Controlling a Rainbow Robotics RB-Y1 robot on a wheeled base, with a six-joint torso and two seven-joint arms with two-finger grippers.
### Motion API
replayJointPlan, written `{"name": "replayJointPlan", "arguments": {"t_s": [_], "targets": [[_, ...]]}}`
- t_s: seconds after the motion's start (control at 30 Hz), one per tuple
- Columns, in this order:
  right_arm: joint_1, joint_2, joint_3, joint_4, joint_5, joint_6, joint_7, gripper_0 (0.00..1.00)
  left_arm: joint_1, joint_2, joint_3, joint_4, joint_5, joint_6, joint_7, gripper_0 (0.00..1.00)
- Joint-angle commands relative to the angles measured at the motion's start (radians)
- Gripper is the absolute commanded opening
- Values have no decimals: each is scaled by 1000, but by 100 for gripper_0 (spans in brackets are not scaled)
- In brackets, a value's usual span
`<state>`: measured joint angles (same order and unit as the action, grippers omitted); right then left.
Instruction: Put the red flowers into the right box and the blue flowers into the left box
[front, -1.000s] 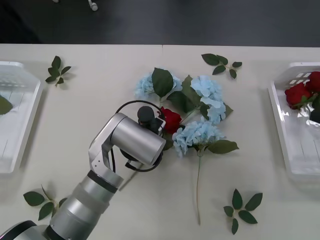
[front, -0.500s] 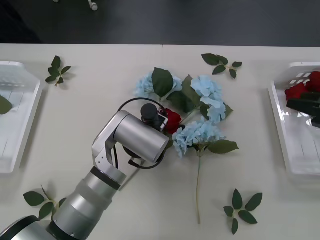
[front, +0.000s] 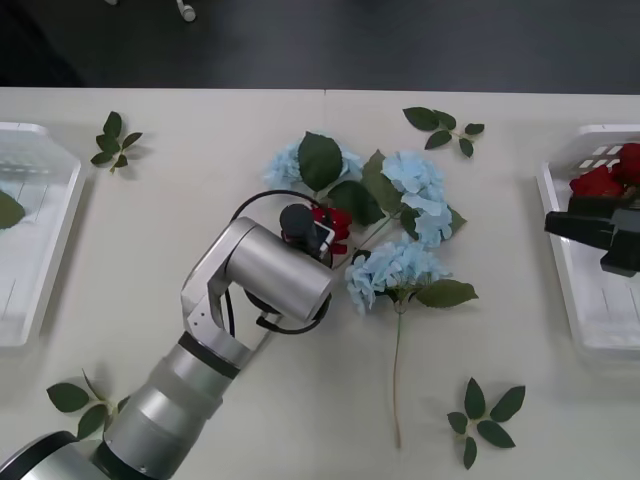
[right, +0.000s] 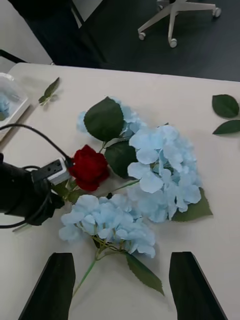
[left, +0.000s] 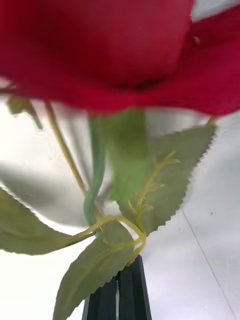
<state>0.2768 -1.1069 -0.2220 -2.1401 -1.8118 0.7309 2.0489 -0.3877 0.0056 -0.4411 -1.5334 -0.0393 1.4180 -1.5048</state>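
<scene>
A red flower (front: 336, 222) lies in the heap at the table's middle, its bloom (left: 100, 45) and leaves close before my left gripper (left: 119, 295), whose black fingers are shut on its leafy stem. My left arm (front: 285, 272) covers that stem. Around it lie three blue flowers (front: 392, 270) (front: 415, 178) (front: 290, 160). Two more red flowers (front: 598, 183) rest in the right box (front: 575, 300). My right gripper (front: 590, 238) hovers open over that box's inner edge; its view shows the red flower (right: 89, 167) among the blue flowers (right: 160, 175). The left box (front: 40, 290) holds a green leaf.
Loose green leaf sprigs lie at the far left (front: 115, 140), the far middle (front: 445, 128), the near left (front: 85, 405) and the near right (front: 485, 415). One blue flower's long stem (front: 397, 375) runs toward the table's near edge. An office chair base (right: 177, 15) stands beyond the table.
The red flower has shifted a little toward the far side with my left gripper. My right gripper has come leftward from the view's right edge, over the right box.
</scene>
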Motion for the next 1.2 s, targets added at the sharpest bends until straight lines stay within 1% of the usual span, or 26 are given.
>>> {"name": "replayJointPlan", "arguments": {"t_s": [0.03,0.23,0.33,0.5,0.63,0.8,0.97,1.03,1.1,1.2], "targets": [[12,-28,13,-40,-4,-4,5,55,-4,63,-18,-137,53,-8,51,0],[12,-30,29,-57,-4,-5,7,55,29,169,-16,-301,159,-10,67,0],[13,-30,30,-64,-4,-5,7,55,41,211,-16,-355,205,-30,69,0],[13,-30,30,-80,-4,-5,2,55,84,278,5,-455,299,-114,63,0],[15,-31,30,-84,-4,-7,2,55,141,300,71,-530,409,-218,40,0],[16,-31,30,-86,-4,-5,7,55,214,301,156,-600,561,-329,-87,0],[18,-31,30,-92,-4,-5,5,55,239,301,223,-634,705,-372,-187,0],[18,-31,30,-98,-4,-7,5,55,245,301,277,-636,835,-381,-255,0],[19,-31,30,-109,-15,-7,5,55,256,301,343,-634,1000,-381,-364,0],[24,-31,30,-135,-17,-7,7,55,277,301,410,-634,1159,-381,-502,0]]}}
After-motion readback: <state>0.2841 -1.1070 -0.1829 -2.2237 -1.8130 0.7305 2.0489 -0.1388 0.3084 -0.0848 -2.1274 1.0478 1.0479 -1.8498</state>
